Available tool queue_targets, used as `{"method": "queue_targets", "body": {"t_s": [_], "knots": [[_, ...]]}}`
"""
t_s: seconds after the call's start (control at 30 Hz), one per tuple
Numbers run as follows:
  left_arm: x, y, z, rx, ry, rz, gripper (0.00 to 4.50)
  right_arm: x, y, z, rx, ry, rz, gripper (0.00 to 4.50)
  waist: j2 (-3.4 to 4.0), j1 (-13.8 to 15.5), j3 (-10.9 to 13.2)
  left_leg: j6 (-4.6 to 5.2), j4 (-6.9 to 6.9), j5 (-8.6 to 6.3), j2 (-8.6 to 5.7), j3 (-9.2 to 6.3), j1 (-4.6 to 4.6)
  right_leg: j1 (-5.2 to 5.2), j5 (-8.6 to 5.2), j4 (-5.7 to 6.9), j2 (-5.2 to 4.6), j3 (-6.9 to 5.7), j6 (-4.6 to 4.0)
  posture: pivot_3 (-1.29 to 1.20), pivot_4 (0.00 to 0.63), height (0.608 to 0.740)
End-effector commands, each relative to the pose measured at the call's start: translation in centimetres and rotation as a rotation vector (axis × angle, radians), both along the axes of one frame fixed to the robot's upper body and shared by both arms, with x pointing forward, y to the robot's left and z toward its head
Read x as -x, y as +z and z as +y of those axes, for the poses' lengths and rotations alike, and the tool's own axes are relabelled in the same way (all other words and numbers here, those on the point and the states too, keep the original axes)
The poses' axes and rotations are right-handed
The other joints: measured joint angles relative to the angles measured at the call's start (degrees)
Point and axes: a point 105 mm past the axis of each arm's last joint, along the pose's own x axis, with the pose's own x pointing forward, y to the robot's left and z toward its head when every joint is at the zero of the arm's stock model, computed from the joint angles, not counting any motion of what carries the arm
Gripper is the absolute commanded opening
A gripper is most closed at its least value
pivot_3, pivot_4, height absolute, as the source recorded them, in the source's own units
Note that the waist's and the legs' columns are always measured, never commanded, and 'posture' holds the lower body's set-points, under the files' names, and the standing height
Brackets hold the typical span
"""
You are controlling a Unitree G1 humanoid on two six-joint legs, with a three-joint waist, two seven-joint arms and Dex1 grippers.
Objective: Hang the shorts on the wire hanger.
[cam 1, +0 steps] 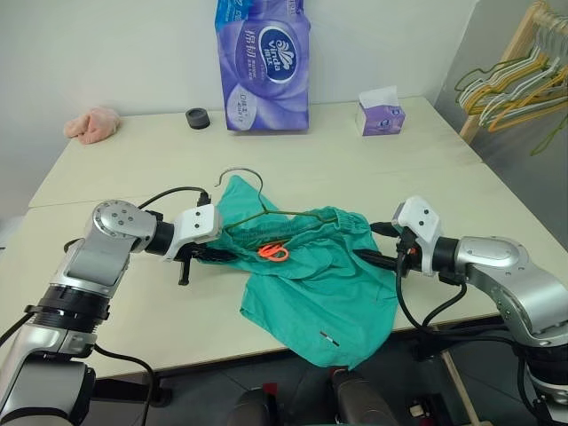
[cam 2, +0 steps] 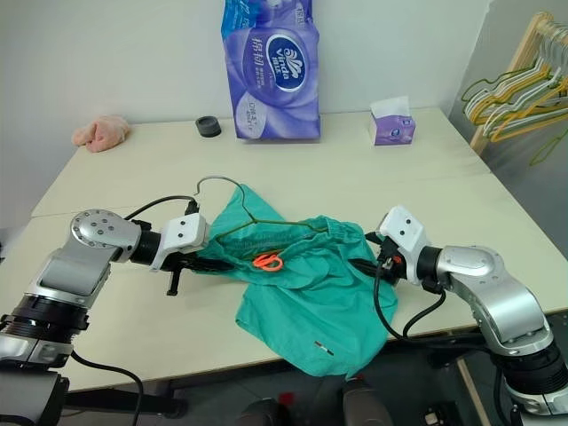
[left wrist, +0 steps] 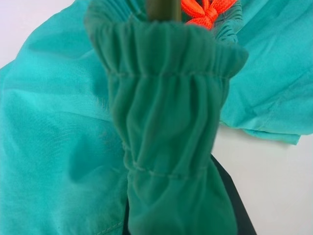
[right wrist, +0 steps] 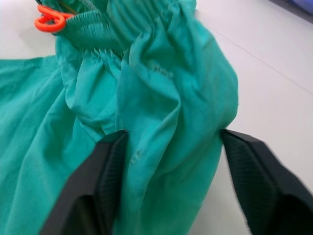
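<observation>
Shorts (gathered, soft teal cloth)

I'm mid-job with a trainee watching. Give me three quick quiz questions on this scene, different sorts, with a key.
1. True or false: the left claw is shut on the shorts waistband.
2. The orange cord lies: A) on the shorts, B) on the tissue box, C) on the pink cloth.
3. Fill in: the wire hanger hook points toward the purple ____ pack.

Key: 1 true; 2 A; 3 tissue.
</observation>
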Motion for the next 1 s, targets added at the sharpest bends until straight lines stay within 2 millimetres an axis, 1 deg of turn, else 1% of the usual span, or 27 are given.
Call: {"method": "queue_targets", "body": {"t_s": [0.03,0.07,0.17,0.2,0.47,0.53,0.6,0.7,0.77,0.8,0.87,0.9,0.93,1.0], "knots": [[-0.3,0.7,0.6,-0.048,-0.008,-0.048,0.0,-0.2,1.9,-0.4,-0.036,-0.013,-0.034,1.47,0.0,0.0,0.0,0.0,0.0,0.0,0.0,0.0,0.0,0.0,0.0,0.0,0.0,0.0,0.0,-0.21,0.101,0.74],[-0.4,0.6,0.8,-0.056,-0.004,-0.054,0.0,-0.2,2.0,-0.6,-0.036,-0.011,-0.026,1.24,0.0,0.0,0.0,0.0,0.0,0.0,0.0,0.0,0.0,0.0,0.0,0.0,0.0,0.0,0.0,-0.21,0.101,0.74],[-0.7,0.5,1.2,-0.083,0.009,-0.072,0.0,0.3,2.2,-1.1,-0.034,0.002,-0.002,0.17,0.0,0.0,0.0,0.0,-0.01,0.0,0.0,-0.01,0.0,0.0,0.0,0.0,0.0,-0.01,0.0,-0.21,0.101,0.74],[-0.8,0.5,1.4,-0.092,0.012,-0.079,0.0,0.5,2.3,-1.2,-0.037,0.006,0.003,0.04,0.0,0.0,0.0,0.0,-0.01,0.0,0.0,0.0,0.0,0.0,0.0,0.0,0.0,-0.01,0.0,-0.21,0.102,0.74],[-1.4,-0.1,2.5,-0.166,0.024,-0.11,0.0,1.2,3.6,-1.9,-0.035,0.023,0.012,0.04,0.0,-0.1,0.0,0.0,-0.01,0.0,0.0,0.01,0.0,0.0,0.0,0.0,0.0,-0.01,0.01,-0.22,0.105,0.74],[-1.6,-0.2,2.6,-0.184,0.025,-0.123,0.0,1.4,4.2,-1.4,-0.05,0.045,-0.002,0.04,0.0,-0.1,0.0,0.01,-0.01,0.0,0.0,0.01,0.0,0.0,0.0,0.0,0.0,-0.02,0.01,-0.22,0.105,0.74],[-1.7,-0.3,2.5,-0.19,0.024,-0.13,0.0,1.6,4.9,-0.3,-0.076,0.075,-0.016,0.04,0.0,-0.1,0.0,0.01,-0.01,0.0,0.01,0.0,0.0,0.0,0.0,0.0,0.0,-0.01,0.01,-0.22,0.105,0.74],[-2.0,-0.3,1.8,-0.164,0.018,-0.138,0.0,2.0,5.3,1.4,-0.091,0.123,-0.028,0.04,0.0,-0.2,0.0,0.01,-0.03,0.0,0.01,0.0,-0.01,-0.02,-0.01,0.0,0.01,-0.02,0.01,-0.22,0.104,0.74],[-2.0,-0.2,1.2,-0.138,0.012,-0.137,0.0,1.9,5.1,2.0,-0.074,0.135,-0.048,0.04,0.0,-0.2,0.0,0.01,-0.03,0.0,0.02,-0.03,-0.03,-0.02,-0.01,-0.01,0.01,-0.02,0.01,-0.22,0.104,0.74],[-1.9,-0.1,0.9,-0.119,0.008,-0.135,0.0,2.3,4.6,2.2,-0.056,0.16,-0.034,0.04,0.0,-0.2,0.0,0.01,-0.03,0.0,0.02,-0.02,-0.03,-0.02,0.0,-0.01,0.0,-0.02,0.01,-0.22,0.103,0.74],[-1.9,0.1,0.5,-0.094,0.006,-0.133,0.0,2.8,4.1,2.4,-0.053,0.196,-0.007,0.04,0.0,0.0,0.0,0.01,-0.02,0.0,0.01,-0.01,-0.03,-0.02,0.0,-0.01,-0.01,-0.02,0.01,-0.22,0.104,0.74],[-1.8,0.1,0.3,-0.088,0.004,-0.132,0.0,2.7,4.1,2.3,-0.05,0.182,-0.023,0.04,0.0,0.1,0.0,0.01,0.0,0.0,0.01,-0.01,-0.04,-0.01,0.0,-0.01,-0.01,-0.02,0.01,-0.22,0.104,0.74],[-1.8,0.0,0.2,-0.083,0.002,-0.129,0.0,2.5,4.2,2.3,-0.046,0.173,-0.035,0.42,0.0,0.1,0.0,0.01,0.01,0.0,0.0,-0.01,-0.05,-0.01,0.0,-0.01,-0.01,-0.02,0.01,-0.22,0.104,0.74],[-1.6,0.0,0.1,-0.077,-0.001,-0.124,0.0,2.4,4.1,2.2,-0.033,0.17,-0.046,0.93,0.0,0.0,0.0,0.01,0.01,0.0,0.0,0.0,-0.05,-0.01,0.0,-0.01,-0.01,-0.01,0.01,-0.22,0.104,0.74]]}}
